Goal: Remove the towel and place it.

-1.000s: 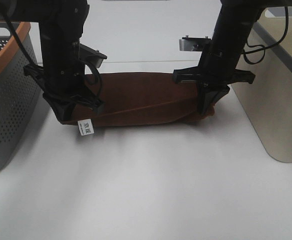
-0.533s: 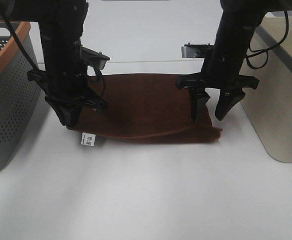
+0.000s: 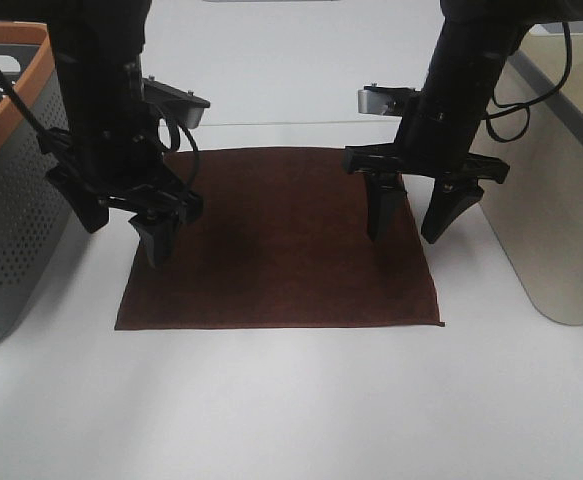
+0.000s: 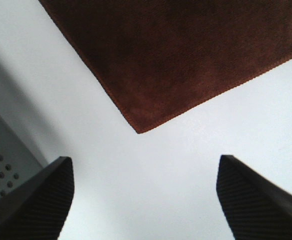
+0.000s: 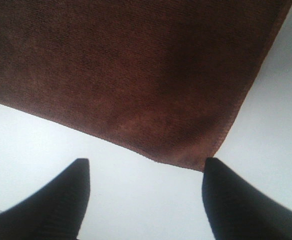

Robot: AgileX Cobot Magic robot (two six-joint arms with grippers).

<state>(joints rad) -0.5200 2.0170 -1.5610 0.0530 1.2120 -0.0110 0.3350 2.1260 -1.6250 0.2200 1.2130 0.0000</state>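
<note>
The dark reddish-brown towel [image 3: 281, 250] lies spread flat on the white table, between the two arms. My left gripper [image 3: 126, 238] is open and empty, above the towel's left edge. My right gripper [image 3: 404, 236] is open and empty, above the towel's right part. In the left wrist view the gripper [image 4: 143, 200] is open over bare table, just off a towel [image 4: 186, 50] corner. In the right wrist view the gripper [image 5: 146, 200] is open over bare table, just off the towel [image 5: 135, 75] hem and corner. The white tag does not show.
A grey perforated basket with an orange rim [image 3: 11, 190] stands at the left, close to my left arm; its wall also shows in the left wrist view [image 4: 0, 170]. A beige bin with a grey rim [image 3: 561, 210] stands at the right.
Both grippers have opened and let go of the towel. The towel, bunched and held up a second ago, has dropped and spread flat toward the front.
</note>
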